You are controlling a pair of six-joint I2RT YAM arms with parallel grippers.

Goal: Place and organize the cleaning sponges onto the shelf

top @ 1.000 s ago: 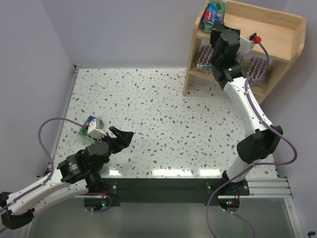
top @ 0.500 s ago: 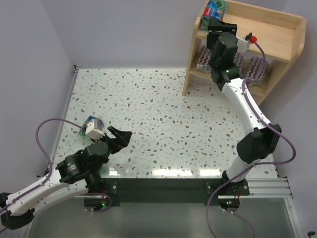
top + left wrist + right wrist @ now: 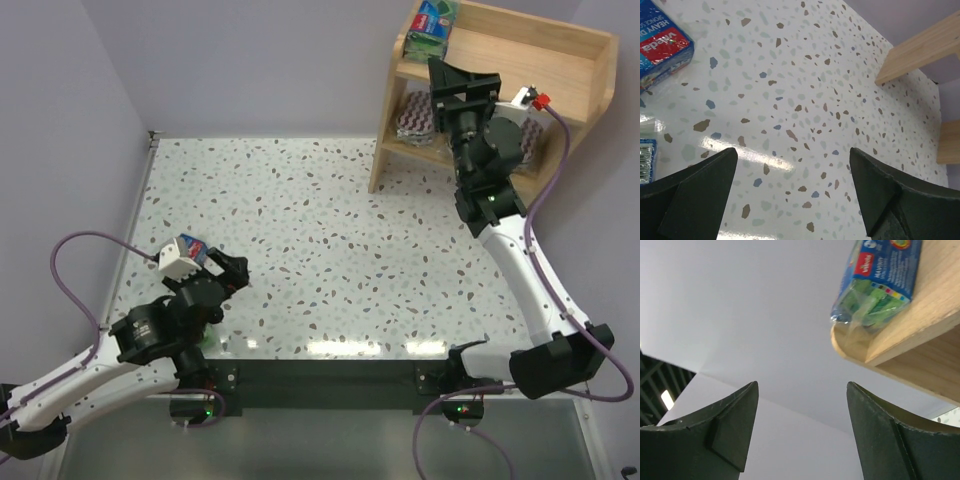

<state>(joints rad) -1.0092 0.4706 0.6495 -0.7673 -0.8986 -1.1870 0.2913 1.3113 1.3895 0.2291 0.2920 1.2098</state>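
The wooden shelf [image 3: 560,60] stands at the far right. A green sponge pack [image 3: 430,25] with a blue-and-red label lies at the left end of its top tier, seen also in the right wrist view [image 3: 880,275]. Zigzag-striped packs [image 3: 413,120] sit on the lower tier, partly hidden by the right arm. My right gripper [image 3: 462,72] [image 3: 802,385] hangs open and empty just in front of the top tier. Another green pack [image 3: 194,246] [image 3: 662,42] lies on the table beside my left gripper [image 3: 234,272] [image 3: 792,155], which is open over bare table. A further pack's edge [image 3: 646,160] shows at the left.
The speckled tabletop [image 3: 320,230] stretches between the arms and the shelf. Lilac walls close the left and back sides. The shelf's left side panel [image 3: 385,130] comes down to the table. A purple cable [image 3: 75,275] loops by the left arm.
My right gripper has opened and drawn back from the green pack on the top tier. The left gripper has opened wider and shifted slightly left.
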